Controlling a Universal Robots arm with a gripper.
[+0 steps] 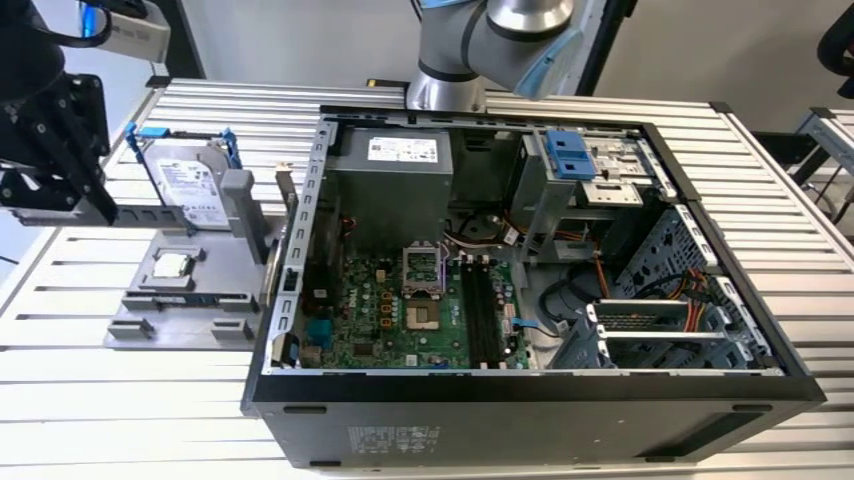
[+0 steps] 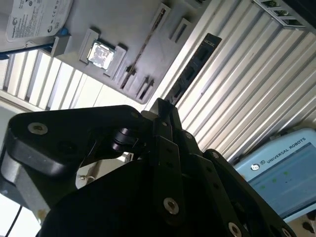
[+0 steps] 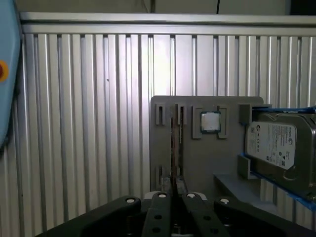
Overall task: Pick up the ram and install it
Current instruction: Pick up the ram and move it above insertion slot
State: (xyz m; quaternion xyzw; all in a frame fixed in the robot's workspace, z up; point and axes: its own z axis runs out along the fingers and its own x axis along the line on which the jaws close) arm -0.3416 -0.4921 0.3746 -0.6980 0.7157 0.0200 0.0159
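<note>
The ram (image 3: 174, 143) is a thin dark stick between my gripper's fingers, above the grey holder (image 3: 207, 163) with the small square processor chip (image 3: 210, 122). In the second wrist view the ram (image 2: 143, 49) shows as a narrow dark strip at my fingertips, clear of the holder. My gripper (image 3: 175, 196) hovers above the holder, holding the ram. Its fingers are shut on the ram. In the exterior view the black gripper (image 1: 54, 160) hangs at the exterior view's left, beside the holder (image 1: 187, 290). The motherboard's black slots (image 1: 481, 300) lie inside the open computer case.
A silver hard drive (image 1: 187, 180) with blue rails stands at the back of the holder. The open computer case (image 1: 534, 385) sits on the ribbed metal table (image 1: 107, 400), its side wall rising close beside the holder. The arm's base (image 1: 447, 90) stands behind the case.
</note>
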